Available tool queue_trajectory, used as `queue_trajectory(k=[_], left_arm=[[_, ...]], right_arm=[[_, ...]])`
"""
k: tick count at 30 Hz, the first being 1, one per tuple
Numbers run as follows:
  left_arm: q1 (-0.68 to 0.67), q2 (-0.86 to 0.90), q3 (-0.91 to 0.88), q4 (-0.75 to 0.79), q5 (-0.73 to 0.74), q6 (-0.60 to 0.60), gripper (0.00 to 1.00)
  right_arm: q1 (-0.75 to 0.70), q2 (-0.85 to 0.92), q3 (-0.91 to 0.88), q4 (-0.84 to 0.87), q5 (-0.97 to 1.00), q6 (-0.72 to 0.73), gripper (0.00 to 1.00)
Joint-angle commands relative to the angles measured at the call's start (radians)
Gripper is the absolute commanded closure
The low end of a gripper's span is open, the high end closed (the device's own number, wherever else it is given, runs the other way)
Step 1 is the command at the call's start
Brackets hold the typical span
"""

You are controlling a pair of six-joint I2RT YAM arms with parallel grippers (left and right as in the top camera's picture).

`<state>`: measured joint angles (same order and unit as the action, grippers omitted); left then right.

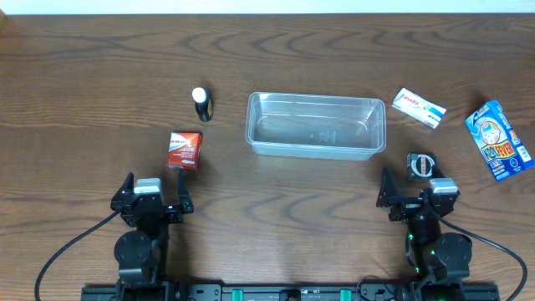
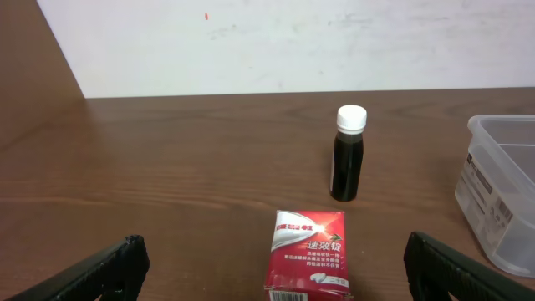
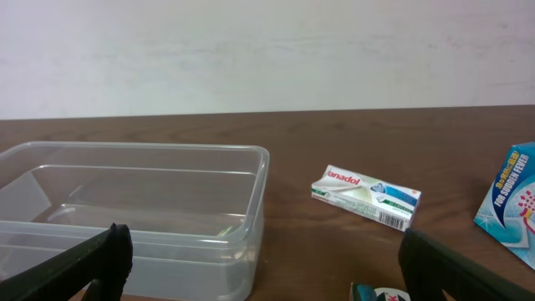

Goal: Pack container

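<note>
Now, container (image 1: 316, 154): sitting upright at the middle of the table (image 1: 84, 67)
Left gripper (image 1: 155, 184): hovering with jaws spread wide, gripping nothing, red box (image 1: 185, 149) lying just ahead
Right gripper (image 1: 410, 186): hanging equally agape, unloaded
Bottle (image 1: 201, 104): standing left of the container, apart
</note>
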<state>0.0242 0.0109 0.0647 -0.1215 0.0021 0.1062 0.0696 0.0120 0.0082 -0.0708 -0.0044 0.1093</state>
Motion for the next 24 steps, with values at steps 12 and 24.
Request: queue_trajectory(k=[12,24], left_arm=[[-0.002,-0.007,-0.035,-0.003,0.016,0.013,0.02],[-0.002,-0.007,-0.035,-0.003,0.016,0.013,0.02]], right_arm=[[-0.011,-0.006,-0.003,-0.004,0.003,-0.013,0.01],[-0.011,-0.001,0.059,0.021,-0.140,0.028,0.01]])
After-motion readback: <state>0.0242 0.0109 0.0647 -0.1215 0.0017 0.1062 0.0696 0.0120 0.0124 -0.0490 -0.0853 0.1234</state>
